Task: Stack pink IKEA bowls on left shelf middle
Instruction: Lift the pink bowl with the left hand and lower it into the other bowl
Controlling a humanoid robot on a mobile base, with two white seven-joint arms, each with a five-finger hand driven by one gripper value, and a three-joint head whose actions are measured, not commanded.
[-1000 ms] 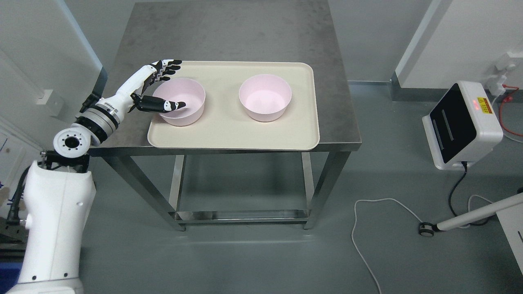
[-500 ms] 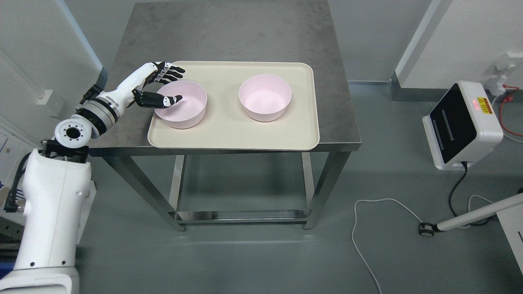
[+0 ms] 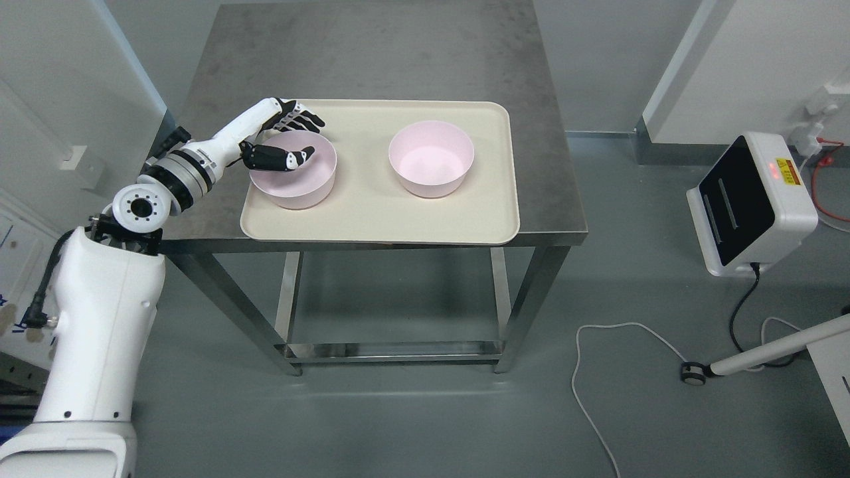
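Reaching in from the lower left, the robot's left hand [image 3: 287, 139] was seen at the rim of the left pink bowl [image 3: 295, 174], with the thumb dipped inside the bowl and the four fingers [image 3: 302, 121] curled over the far outer wall. The rim appeared to be pinched between them, though firm contact could not be confirmed. This grip was judged to have been chosen because a wide bowl is most easily lifted by its edge. The right pink bowl [image 3: 431, 159] stood upright and well apart from the first. Both bowls were placed on a cream tray [image 3: 372, 219], which rested on a grey metal tabletop [image 3: 372, 53]. The stacking had not yet been done, and no shelf was seen. The right hand was out of view. A white device [image 3: 750, 199] stood on the floor at the right.
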